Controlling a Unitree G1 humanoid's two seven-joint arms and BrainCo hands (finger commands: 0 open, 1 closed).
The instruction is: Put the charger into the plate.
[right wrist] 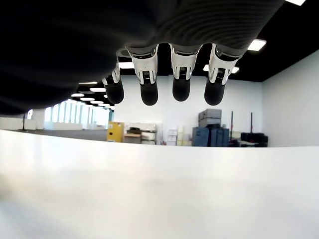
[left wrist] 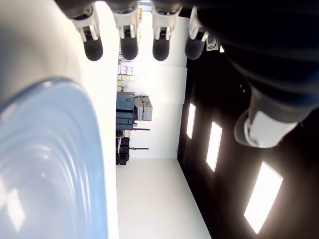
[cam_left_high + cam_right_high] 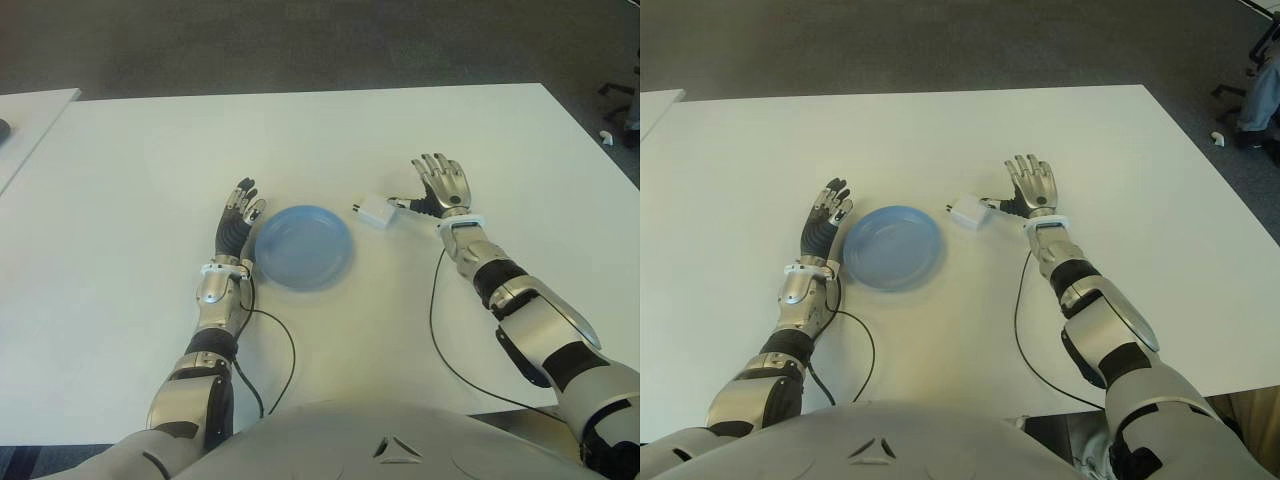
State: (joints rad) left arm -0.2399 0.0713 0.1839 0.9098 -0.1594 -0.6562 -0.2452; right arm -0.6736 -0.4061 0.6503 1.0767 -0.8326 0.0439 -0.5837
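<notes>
The white charger (image 3: 377,212) lies on the white table (image 3: 330,140), just right of the blue plate (image 3: 302,246). My right hand (image 3: 440,185) is held palm-down immediately right of the charger, fingers spread and open. Its thumb points at the charger and reaches its edge; whether they touch is unclear. My left hand (image 3: 238,218) shows at the plate's left rim with straight fingers and holds nothing. In the left wrist view the plate's rim (image 2: 75,149) runs close beside the fingertips (image 2: 128,47). The right wrist view shows only extended fingertips (image 1: 181,89) over bare table.
A black cable (image 3: 280,350) trails from my left wrist toward my body, and another (image 3: 440,340) from my right wrist. A second table (image 3: 30,110) stands at the far left. Chair legs (image 3: 620,100) show on the floor past the right edge.
</notes>
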